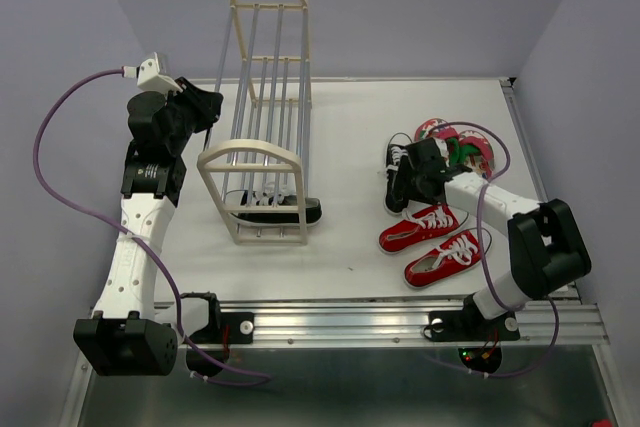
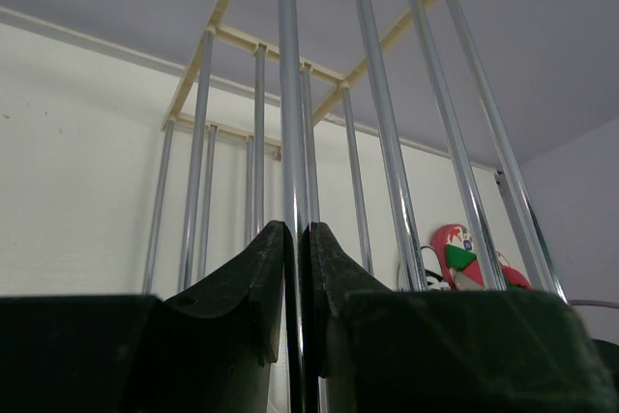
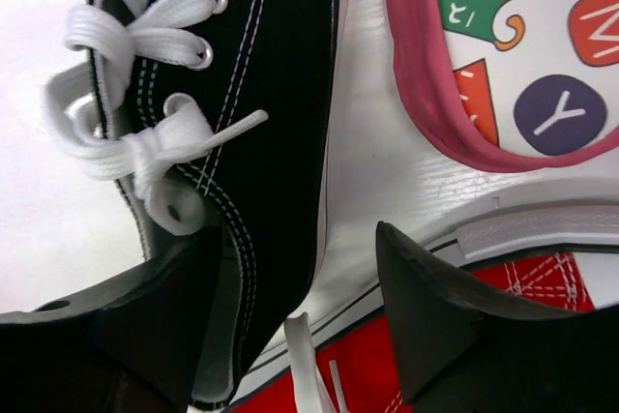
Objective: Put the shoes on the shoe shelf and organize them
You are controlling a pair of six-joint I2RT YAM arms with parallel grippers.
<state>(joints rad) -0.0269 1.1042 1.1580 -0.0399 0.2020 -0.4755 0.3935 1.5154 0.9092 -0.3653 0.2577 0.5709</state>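
The shoe shelf (image 1: 252,159) stands left of centre, with one black sneaker (image 1: 275,207) on its bottom tier. My left gripper (image 1: 207,107) is at the shelf's left side; in the left wrist view it (image 2: 297,234) is shut on a silver rod (image 2: 290,94). My right gripper (image 1: 404,185) is low over the other black sneaker (image 1: 397,155). In the right wrist view it (image 3: 290,239) is open, with the left finger (image 3: 164,307) at the shoe's opening and the sneaker's black side (image 3: 280,94) between the jaws. Two red sneakers (image 1: 420,229) lie beside it.
The pink flip-flops (image 1: 455,142) lie behind the right gripper, and one shows in the right wrist view (image 3: 542,65) and in the left wrist view (image 2: 462,253). The second red sneaker (image 1: 445,259) lies near the front rail (image 1: 400,319). Walls enclose the table.
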